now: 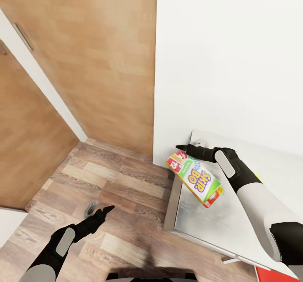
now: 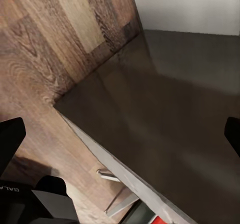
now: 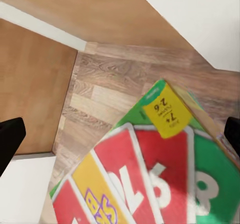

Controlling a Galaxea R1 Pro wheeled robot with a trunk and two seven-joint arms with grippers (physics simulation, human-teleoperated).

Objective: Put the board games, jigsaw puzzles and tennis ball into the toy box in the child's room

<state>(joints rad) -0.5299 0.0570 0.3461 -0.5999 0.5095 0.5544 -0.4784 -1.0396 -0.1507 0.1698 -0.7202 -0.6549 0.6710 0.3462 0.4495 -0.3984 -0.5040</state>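
I'm at the table (image 1: 219, 227) corner by the wall; no toy box in sight, so nothing is visibly packed yet. My right gripper (image 1: 191, 151), arm reaching forward, is open by the Skip-Bo board game (image 1: 194, 177) over the table edge. My left gripper (image 1: 101, 213) hangs low over the floor, fingers wide, empty.

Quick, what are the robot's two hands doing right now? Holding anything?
Left gripper: holds nothing, jaws look open over the wooden floor.
Right gripper: jaws open by the Skip-Bo game box, above the table.
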